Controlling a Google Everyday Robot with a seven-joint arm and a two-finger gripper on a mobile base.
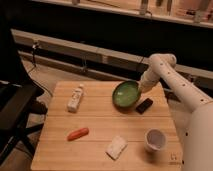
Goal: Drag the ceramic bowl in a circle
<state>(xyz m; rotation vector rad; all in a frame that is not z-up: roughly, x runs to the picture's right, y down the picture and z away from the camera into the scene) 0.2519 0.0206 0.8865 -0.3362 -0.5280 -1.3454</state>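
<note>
- Camera view: the round, shallow, glossy green ceramic bowl [126, 95] is near the far edge of the light wooden table [100, 125], toward its right side, and looks slightly tilted toward the camera.
- The gripper [141, 88] at the end of the white robot arm [167, 80] is at the bowl's right rim, touching or nearly touching it. I cannot tell how wide its jaws stand or whether they pinch the rim.
- Main risk, as I judge it: the bowl is close to the table's back edge, so a circle swept further that way could take it off the wood.
- A small flat black block [144, 105] lies just beside the bowl's lower right side. Dragging the bowl toward the front right would probably shove it.
- If the grip is only on the rim, the glazed ceramic could slip free.
- A white plastic bottle [75, 98] lies on its side well left of the bowl. A wide arc to the left might reach it.
- The orange carrot-shaped piece [78, 133], the white folded cloth-like piece [116, 147] and the small white cup [154, 139] lie nearer the front, well apart from the bowl. Only a very large circle would threaten them.
</note>
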